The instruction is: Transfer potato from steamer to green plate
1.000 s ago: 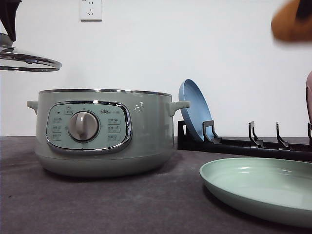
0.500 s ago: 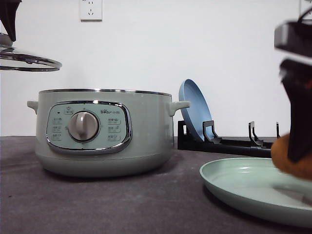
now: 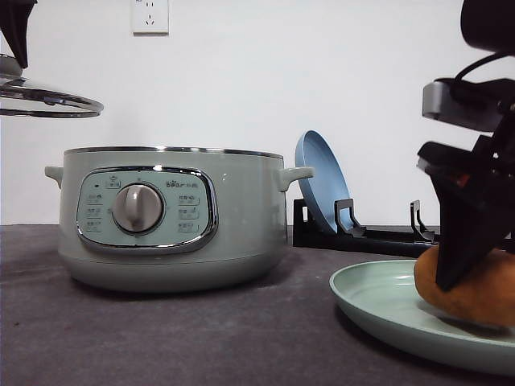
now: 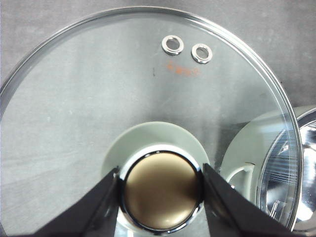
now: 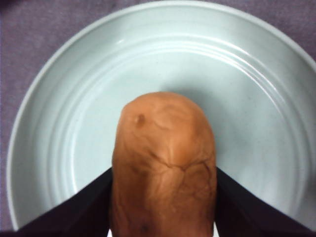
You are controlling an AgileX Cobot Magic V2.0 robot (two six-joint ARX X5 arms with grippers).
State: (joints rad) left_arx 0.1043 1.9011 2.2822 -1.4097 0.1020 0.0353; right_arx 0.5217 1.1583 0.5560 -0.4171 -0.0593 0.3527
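My right gripper (image 5: 163, 207) is clenched on the brownish-orange, rough-skinned oblong potato (image 5: 163, 163), its dark fingers (image 3: 467, 233) pressing both flanks as the lump sits low in the wide, shallow, pale mint-green plate (image 3: 378, 297) at the table's right; whether it rests on the plate I cannot tell. My left gripper (image 4: 160, 197) grasps the bronze-coloured knob (image 4: 160, 195) of the round glass lid (image 3: 48, 100), holding it aloft to the left of the large, round, sage-green electric steamer (image 3: 173, 217), which stands open on the dark grey table (image 3: 201, 338). Behind, a blue plate (image 3: 322, 189) leans in a black dish rack (image 3: 386, 237).
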